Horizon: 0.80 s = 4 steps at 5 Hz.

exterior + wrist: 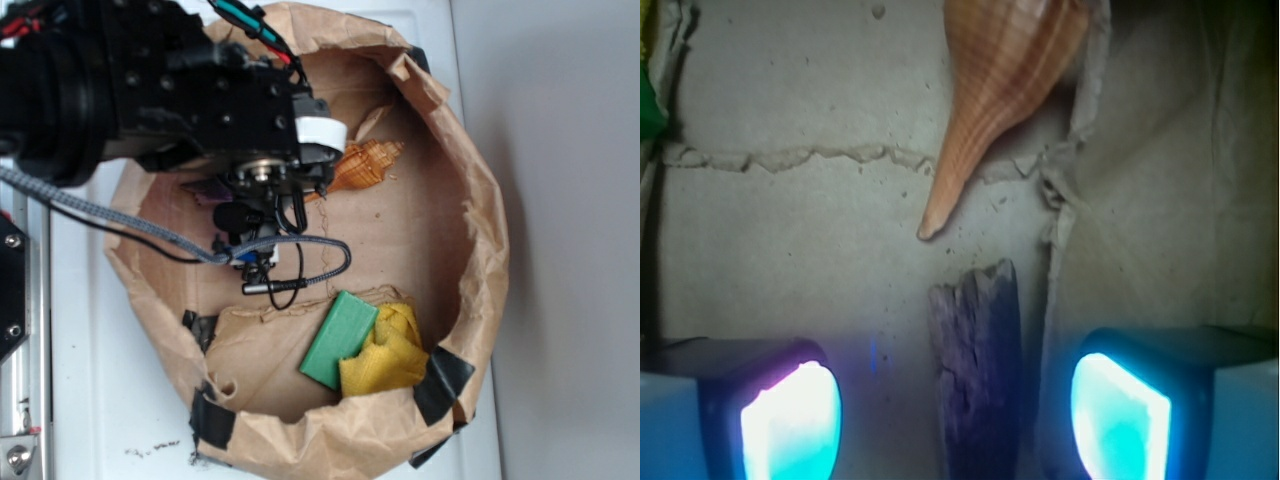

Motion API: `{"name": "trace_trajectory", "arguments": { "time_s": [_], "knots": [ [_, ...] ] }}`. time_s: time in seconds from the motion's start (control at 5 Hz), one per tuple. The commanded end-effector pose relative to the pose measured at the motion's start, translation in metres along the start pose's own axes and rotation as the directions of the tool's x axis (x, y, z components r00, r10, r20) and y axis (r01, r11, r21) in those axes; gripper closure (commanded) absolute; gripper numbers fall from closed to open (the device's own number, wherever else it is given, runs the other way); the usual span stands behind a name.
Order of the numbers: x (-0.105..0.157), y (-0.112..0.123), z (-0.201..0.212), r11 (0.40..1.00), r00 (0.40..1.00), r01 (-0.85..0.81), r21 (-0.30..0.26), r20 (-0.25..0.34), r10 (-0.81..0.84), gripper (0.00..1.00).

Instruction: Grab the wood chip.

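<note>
- Two glowing gripper pads (pixel 790 420) fill the bottom corners of your wrist view, one cyan-white at left, one teal at right; your gripper (pixel 955 425) has its jaws spread wide, nothing pinched.
- Between the pads lies the flat grey-brown wood chip (pixel 975 370), rough, jagged top edge, running lengthwise up from the bottom of the frame. It touches neither pad.
- Just beyond the chip's top end you see the pointed tip of the orange ridged spiral seashell (pixel 990 100), near but apart from the chip.
- Chip and shell both rest on the tan cardboard floor (pixel 790 250), which has a torn ragged seam across it and a torn brown paper flap (pixel 1065 200) just right of the chip.
- In the exterior view your black robot arm (pixel 150 90) hangs over the crumpled brown paper bag nest (pixel 480 200), covering the chip; the shell pokes out to the arm's right.
- A green rectangular block (pixel 338 338) touches a crumpled yellow cloth (pixel 390 355) at the nest's lower edge, well apart from the gripper.
- Black tape patches (pixel 445 380) sit on the nest's rim.
</note>
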<state>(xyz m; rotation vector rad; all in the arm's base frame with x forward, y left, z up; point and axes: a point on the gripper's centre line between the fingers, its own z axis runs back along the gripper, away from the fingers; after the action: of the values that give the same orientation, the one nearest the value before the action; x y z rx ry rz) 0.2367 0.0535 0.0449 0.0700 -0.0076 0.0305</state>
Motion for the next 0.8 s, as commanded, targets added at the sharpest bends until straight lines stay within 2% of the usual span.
{"name": "trace_trajectory", "arguments": {
  "time_s": [0.0, 0.2, 0.4, 0.6],
  "knots": [
    [0.016, 0.014, -0.003, 1.0, 0.999, 0.005, 0.013, 0.035, -0.005, 0.0],
    [0.022, 0.015, -0.017, 0.998, 0.999, -0.006, 0.067, 0.046, 0.003, 0.0],
    [0.024, 0.015, -0.021, 0.997, 0.998, -0.016, 0.082, 0.055, 0.011, 0.0],
    [0.024, 0.017, -0.024, 0.996, 0.997, -0.04, 0.078, 0.065, 0.035, 1.0]
  ]
}}
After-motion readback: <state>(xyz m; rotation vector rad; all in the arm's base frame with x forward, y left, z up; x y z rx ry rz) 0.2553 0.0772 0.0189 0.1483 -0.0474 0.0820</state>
